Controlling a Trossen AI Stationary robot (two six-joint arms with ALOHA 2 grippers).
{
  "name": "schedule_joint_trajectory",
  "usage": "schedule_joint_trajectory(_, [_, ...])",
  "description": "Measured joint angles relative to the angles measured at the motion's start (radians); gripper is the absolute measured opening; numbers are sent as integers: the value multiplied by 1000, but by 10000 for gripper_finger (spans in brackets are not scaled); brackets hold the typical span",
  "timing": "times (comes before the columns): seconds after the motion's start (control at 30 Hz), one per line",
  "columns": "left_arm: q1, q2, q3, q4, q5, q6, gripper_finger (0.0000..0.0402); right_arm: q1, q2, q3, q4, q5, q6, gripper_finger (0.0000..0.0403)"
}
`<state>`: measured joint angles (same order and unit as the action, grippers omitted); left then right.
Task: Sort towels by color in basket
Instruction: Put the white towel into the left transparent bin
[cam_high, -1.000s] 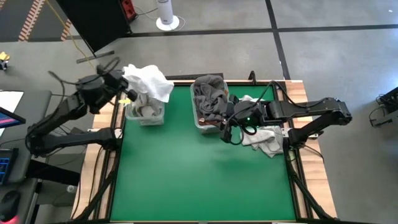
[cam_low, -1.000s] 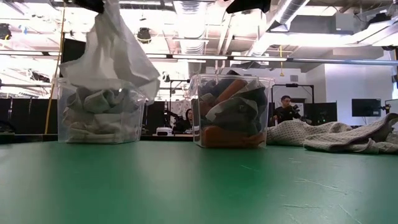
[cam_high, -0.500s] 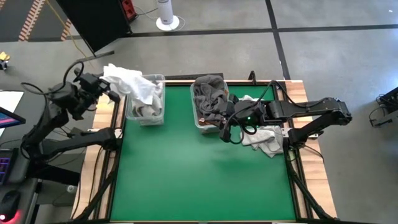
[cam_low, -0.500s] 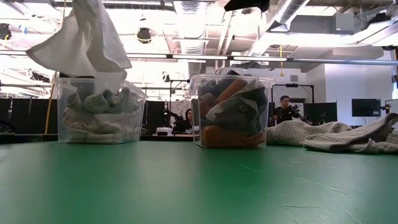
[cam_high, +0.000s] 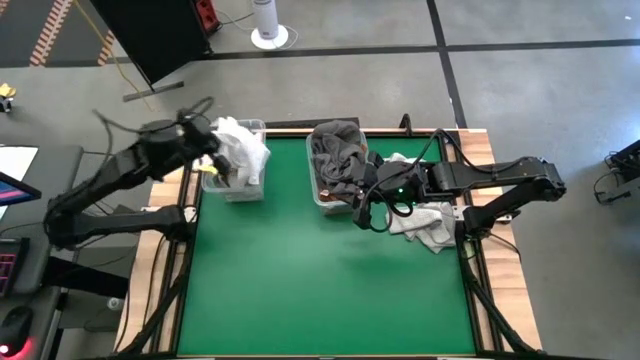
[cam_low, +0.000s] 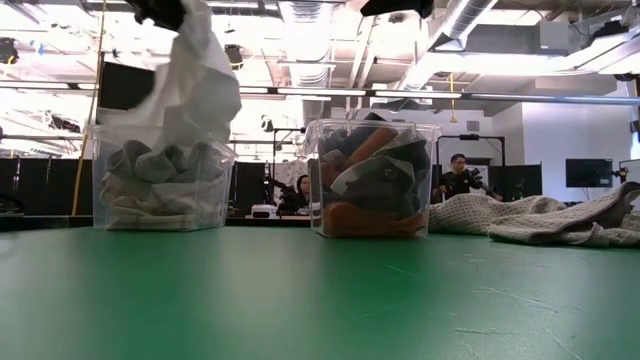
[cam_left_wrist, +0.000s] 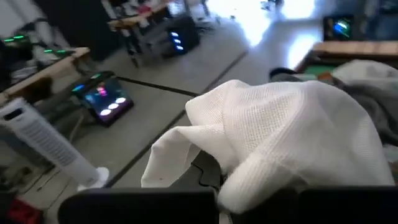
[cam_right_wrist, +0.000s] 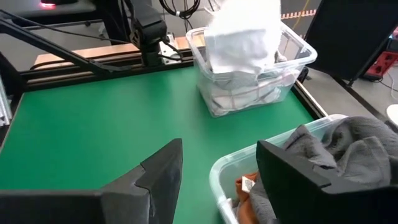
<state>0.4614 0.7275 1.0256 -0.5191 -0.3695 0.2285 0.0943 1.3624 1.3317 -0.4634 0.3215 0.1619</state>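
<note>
While your left tool (cam_high: 207, 145) pinches the white towel (cam_high: 243, 148) above the left bin (cam_high: 233, 186) for dropping, your right tool (cam_high: 372, 208) waits spread beside the dark-towel bin (cam_high: 322, 192).

We are in a robotics lab or open industrial workspace. The green work table (cam_high: 330, 290) stands on a bare grey concrete floor (cam_high: 330, 85) marked with dark lines. Beyond the table we see exposed ceiling ducts (cam_low: 300, 25), pipes and strip lights, rows of desks with monitors (cam_low: 588, 172), a seated person (cam_low: 460, 177), and a white tower fan (cam_high: 266, 22).
</note>
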Motion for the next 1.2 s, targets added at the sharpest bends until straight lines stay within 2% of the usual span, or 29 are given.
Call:
schedule_joint_trajectory(0.23, [4, 111, 0, 104, 67, 39, 0, 25, -2, 0, -11, 52, -1, 232])
schedule_joint_trajectory(0.43, [61, 113, -43, 237, 279, -25, 0, 33, -2, 0, -16, 56, 3, 232])
schedule_joint_trajectory(0.53, [90, 96, -118, 304, 323, -44, 0, 50, -2, 0, -16, 56, 11, 232])
schedule_joint_trajectory(0.8, [232, 20, -208, 213, 353, -104, 0, 97, -2, 0, -15, 133, 22, 232])
schedule_joint_trajectory(0.87, [259, 23, -212, 137, 341, -104, 0, 97, -2, 0, -15, 133, 24, 232])
schedule_joint_trajectory(0.93, [283, 31, -212, 76, 286, -93, 0, 101, -1, 0, -15, 134, 25, 232])
schedule_joint_trajectory(1.2, [328, 143, -212, -26, 113, -41, 0, 102, 0, 0, -14, 135, 32, 232])
